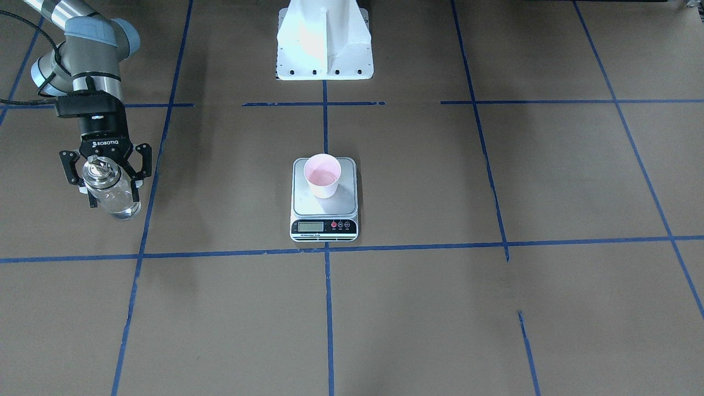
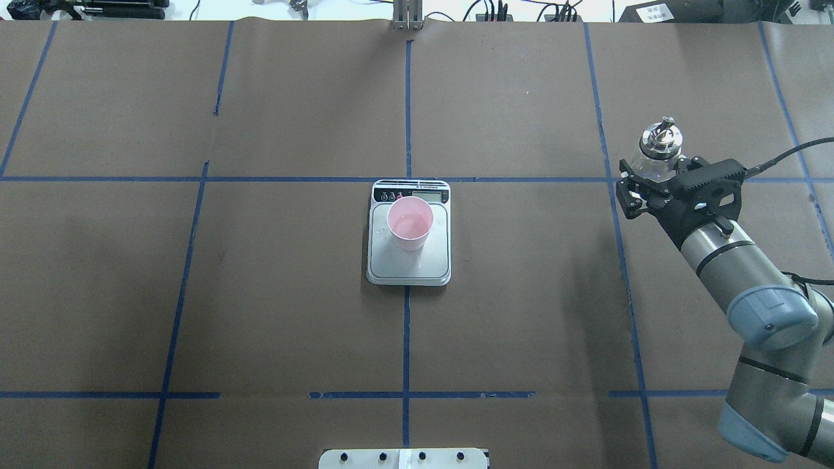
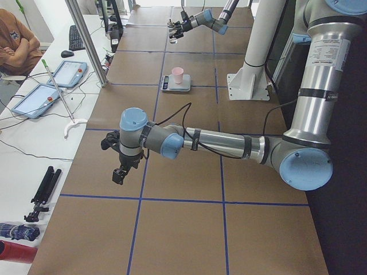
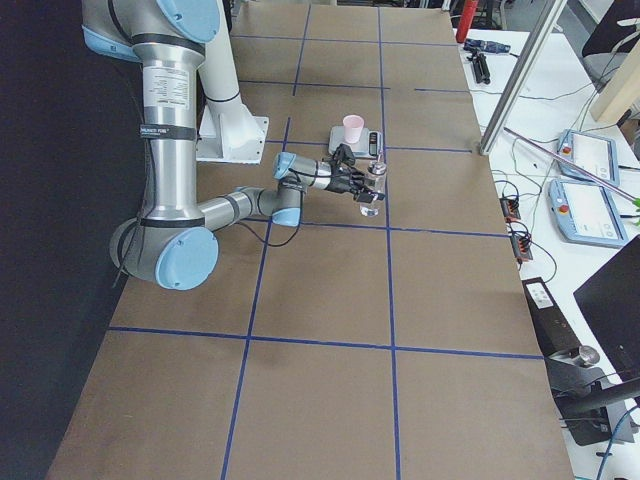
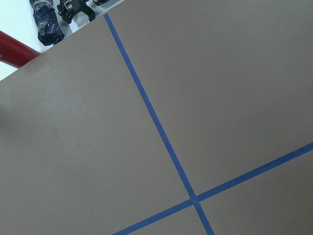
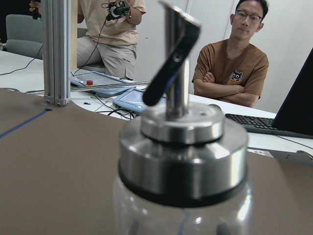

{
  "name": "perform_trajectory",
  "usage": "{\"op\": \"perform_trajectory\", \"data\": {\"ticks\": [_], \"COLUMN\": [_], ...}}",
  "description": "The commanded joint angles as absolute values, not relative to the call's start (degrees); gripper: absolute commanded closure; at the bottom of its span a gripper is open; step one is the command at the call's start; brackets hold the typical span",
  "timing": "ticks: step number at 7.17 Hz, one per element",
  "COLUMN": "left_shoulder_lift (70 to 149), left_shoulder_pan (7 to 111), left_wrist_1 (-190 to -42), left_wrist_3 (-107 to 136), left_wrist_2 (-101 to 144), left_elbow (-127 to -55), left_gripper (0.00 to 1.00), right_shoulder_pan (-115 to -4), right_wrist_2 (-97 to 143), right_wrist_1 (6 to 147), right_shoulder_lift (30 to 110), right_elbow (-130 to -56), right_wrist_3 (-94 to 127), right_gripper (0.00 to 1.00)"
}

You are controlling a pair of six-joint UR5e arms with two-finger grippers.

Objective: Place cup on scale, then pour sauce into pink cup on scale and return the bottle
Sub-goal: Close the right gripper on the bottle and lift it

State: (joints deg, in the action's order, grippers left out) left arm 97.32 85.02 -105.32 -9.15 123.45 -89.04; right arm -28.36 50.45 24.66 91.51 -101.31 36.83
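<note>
The pale pink cup (image 1: pixel 323 175) stands upright on the silver platform of the scale (image 1: pixel 324 226) at the table's middle; both also show in the overhead view, the cup (image 2: pixel 410 223) on the scale (image 2: pixel 409 270). My right gripper (image 1: pixel 113 195) is shut on the clear glass bottle (image 2: pixel 659 146), far to the robot's right of the scale. The bottle is upright, its silver collar and spout (image 6: pixel 178 73) fill the right wrist view. It is held up clear of the table. My left gripper (image 3: pixel 120 172) hangs over the table's left end; it is open.
The white robot pedestal (image 1: pixel 324 44) stands behind the scale. Blue tape lines (image 5: pixel 156 127) grid the brown table cover. Operators (image 6: pixel 230 68), tablets (image 3: pixel 69 71) and a metal post (image 3: pixel 86 40) are beyond the far edge.
</note>
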Motion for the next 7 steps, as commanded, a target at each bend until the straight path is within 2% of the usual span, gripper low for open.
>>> {"op": "perform_trajectory", "data": {"ticks": [1, 3, 5, 7], "left_shoulder_lift": [95.9, 95.7, 95.7, 95.5], "left_shoulder_pan": [85.2, 85.1, 85.1, 85.2], "left_wrist_1": [-105.5, -105.5, -105.5, -105.0], "left_wrist_3": [-9.2, -9.2, -9.2, -10.2], "left_wrist_2": [123.8, 123.8, 123.8, 123.9], "left_elbow": [-89.4, -89.7, -89.7, -89.6], "left_gripper": [0.0, 0.0, 0.0, 0.0], "right_shoulder_pan": [-30.0, -30.0, -30.0, -29.8], "right_wrist_2": [51.1, 50.8, 47.9, 44.8], "right_wrist_1": [24.5, 24.9, 29.3, 34.2], "right_shoulder_lift": [91.1, 90.3, 89.0, 88.4], "right_elbow": [-102.7, -105.5, -106.6, -107.9], "right_wrist_3": [25.2, 24.1, 10.1, 5.5], "right_gripper": [1.0, 1.0, 1.0, 1.0]}}
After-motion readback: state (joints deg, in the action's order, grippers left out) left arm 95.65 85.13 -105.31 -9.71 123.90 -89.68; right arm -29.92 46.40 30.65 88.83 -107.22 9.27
